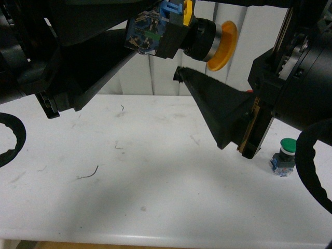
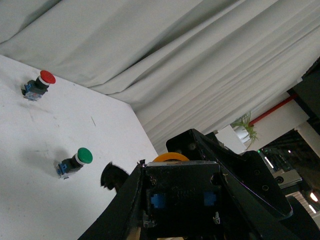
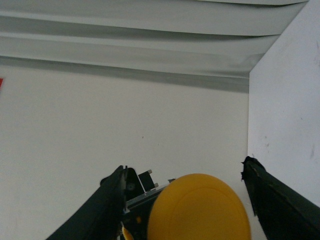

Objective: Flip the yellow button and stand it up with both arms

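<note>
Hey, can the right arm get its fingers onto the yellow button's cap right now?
Probably yes. The left gripper holds the yellow mushroom-capped push button aloft by its base, cap exposed; the right gripper's open fingers flank the cap with nothing between.

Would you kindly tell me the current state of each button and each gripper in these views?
yellow button: held in the air, lying sideways, not yet stood up.
left gripper: shut on the yellow button's base.
right gripper: open, fingers either side of the yellow cap, not closed on it.
green button: standing upright on the table, untouched.
red button: on the table, cap up, untouched.
</note>
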Robot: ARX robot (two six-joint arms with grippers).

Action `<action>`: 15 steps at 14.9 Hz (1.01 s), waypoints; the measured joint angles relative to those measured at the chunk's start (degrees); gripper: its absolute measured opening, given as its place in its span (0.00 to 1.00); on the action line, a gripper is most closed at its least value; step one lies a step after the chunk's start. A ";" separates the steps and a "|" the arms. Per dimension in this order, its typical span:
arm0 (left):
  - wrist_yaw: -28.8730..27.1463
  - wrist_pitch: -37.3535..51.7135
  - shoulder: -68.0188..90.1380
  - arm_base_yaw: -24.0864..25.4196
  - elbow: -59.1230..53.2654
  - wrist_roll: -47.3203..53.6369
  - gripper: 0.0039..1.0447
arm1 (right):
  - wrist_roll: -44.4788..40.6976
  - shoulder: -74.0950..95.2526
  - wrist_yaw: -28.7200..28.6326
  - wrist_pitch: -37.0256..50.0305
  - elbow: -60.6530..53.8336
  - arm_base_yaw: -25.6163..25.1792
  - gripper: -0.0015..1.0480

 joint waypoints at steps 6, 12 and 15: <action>0.04 -0.85 -1.84 0.42 -1.22 -0.17 0.34 | -0.98 -0.31 0.90 -0.09 0.11 0.77 0.33; -0.66 -0.42 -2.10 0.70 -1.22 -0.20 0.70 | -2.49 -0.26 -0.22 -0.68 0.09 -0.11 0.33; -1.55 -0.55 -2.14 3.93 -1.22 -0.66 0.95 | -2.47 -0.26 -0.55 -0.72 1.42 -2.40 0.33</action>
